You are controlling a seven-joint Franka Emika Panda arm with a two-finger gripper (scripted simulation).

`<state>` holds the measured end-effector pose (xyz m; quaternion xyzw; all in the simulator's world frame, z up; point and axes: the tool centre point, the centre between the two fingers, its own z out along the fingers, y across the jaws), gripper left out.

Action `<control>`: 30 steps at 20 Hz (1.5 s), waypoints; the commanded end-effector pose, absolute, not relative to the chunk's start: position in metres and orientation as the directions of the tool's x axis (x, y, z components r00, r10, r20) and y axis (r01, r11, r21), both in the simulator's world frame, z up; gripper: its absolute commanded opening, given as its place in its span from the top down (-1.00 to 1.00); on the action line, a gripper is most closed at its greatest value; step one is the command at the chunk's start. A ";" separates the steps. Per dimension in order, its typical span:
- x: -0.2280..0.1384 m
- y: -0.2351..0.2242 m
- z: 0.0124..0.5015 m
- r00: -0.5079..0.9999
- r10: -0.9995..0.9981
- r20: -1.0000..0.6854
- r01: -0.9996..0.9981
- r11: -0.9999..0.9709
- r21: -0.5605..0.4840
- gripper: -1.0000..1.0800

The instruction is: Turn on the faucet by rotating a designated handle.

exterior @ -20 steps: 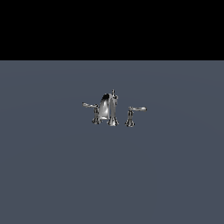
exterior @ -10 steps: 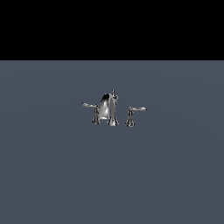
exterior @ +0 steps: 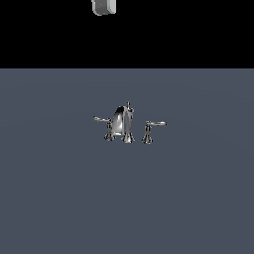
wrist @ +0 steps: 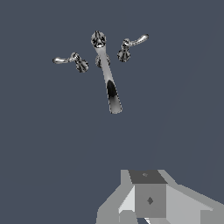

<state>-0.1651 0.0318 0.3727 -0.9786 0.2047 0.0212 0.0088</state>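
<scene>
Chrome faucet (exterior: 122, 124): 1 spout, 2 levers, the handle (exterior: 153, 128) standing apart; pincer (wrist: 148, 197) state unclear.

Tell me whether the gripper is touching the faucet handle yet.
Apart. In the exterior view the gripper sits at the top edge, far above the handle, with wide open space between.

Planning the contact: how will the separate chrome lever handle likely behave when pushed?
The handle looks polished, so probably slippery. Its thin lever on a flared post likely stays stiff and pivots rather than tipping. The tool is far above.
</scene>
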 end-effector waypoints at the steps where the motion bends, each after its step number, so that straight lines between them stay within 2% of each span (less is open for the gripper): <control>1: -0.150 0.033 0.358 0.887 -0.459 -0.044 -0.460 -0.888 -0.008 1.00; 16: -0.059 0.020 0.274 0.655 -0.754 -0.034 -0.755 -0.656 -0.003 1.00; 30: 0.021 -0.031 0.191 0.328 -0.945 -0.018 -0.945 -0.328 0.003 1.00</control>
